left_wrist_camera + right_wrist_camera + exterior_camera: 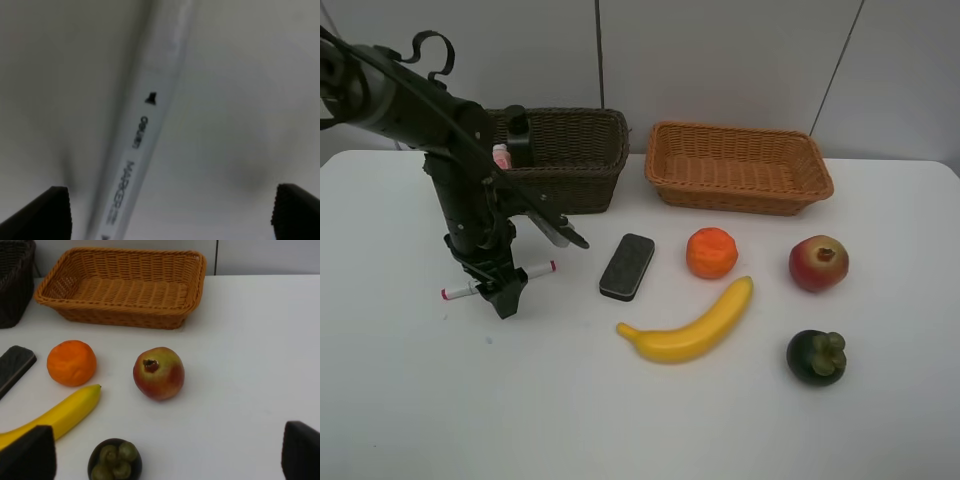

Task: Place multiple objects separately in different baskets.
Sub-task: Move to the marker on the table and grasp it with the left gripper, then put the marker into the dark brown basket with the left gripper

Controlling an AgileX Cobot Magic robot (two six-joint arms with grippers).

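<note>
The marker (538, 269) lies on the counter (410, 400) at 9 o'clock from the eraser (626, 266), under the left gripper's (503, 290) wide-open, empty fingers (42, 215). The right gripper (165, 455) is also wide open and empty. Light, stiff and slick, the marker likely rolls, so mid-barrel suits a pinch.

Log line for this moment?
left gripper: open, astride marker pen | right gripper: open, empty | dark basket: pink bottle, pump bottle

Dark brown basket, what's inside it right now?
The dark brown basket holds a pink bottle and a black pump bottle at its left end, both partly covered by the left arm. Nothing else shows, though the near wall hides the lower inside.
</note>
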